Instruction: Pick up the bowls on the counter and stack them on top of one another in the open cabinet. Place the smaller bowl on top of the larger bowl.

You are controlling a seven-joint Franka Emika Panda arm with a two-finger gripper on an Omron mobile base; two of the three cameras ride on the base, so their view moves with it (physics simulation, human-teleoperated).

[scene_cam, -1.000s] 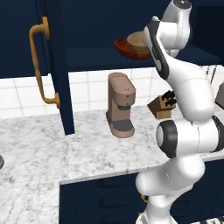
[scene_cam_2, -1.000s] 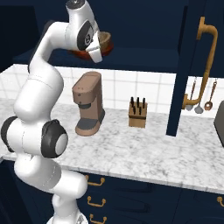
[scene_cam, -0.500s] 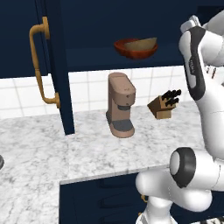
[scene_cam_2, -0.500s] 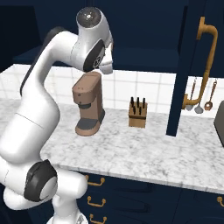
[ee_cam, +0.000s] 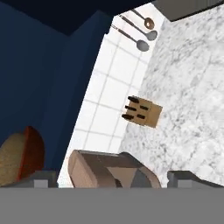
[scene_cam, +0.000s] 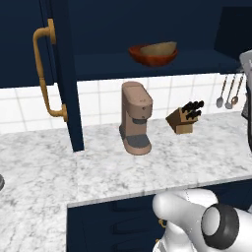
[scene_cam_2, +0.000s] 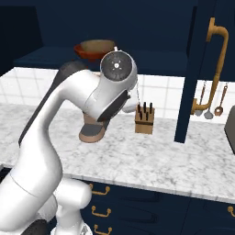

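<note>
the larger bowl (scene_cam: 147,55) sits on the shelf inside the open cabinet (scene_cam: 98,64), reddish-brown and glossy. the smaller bowl (scene_cam: 160,48), tan with a pale inside, rests nested in it, tilted so one side of its rim rides higher than the other. both show again in the right base view, larger bowl (scene_cam_2: 87,51) under smaller bowl (scene_cam_2: 97,45), partly behind the arm's round joint. in the hand view the pair sits at the lower left edge, red rim (ee_cam: 34,148) beside tan inside (ee_cam: 11,159).

the claw (ee_cam: 111,179) shows as two dark finger tips at the bottom of the hand view, set wide apart with nothing between them. it is clear of the bowls.

the cabinet door (scene_cam: 61,74) stands open at the left, its curved brass handle (scene_cam: 44,74) facing the room.

below the shelf, on the white marble surface (scene_cam: 98,167), a brown coffee machine (scene_cam: 136,118) stands against the tiled wall. near it to the right is a wooden knife block (scene_cam: 183,118) with dark handles, tilted. metal utensils (scene_cam: 229,93) hang on the wall further right. the navy base cabinets (scene_cam_2: 137,211) under the surface carry small brass pulls.
</note>
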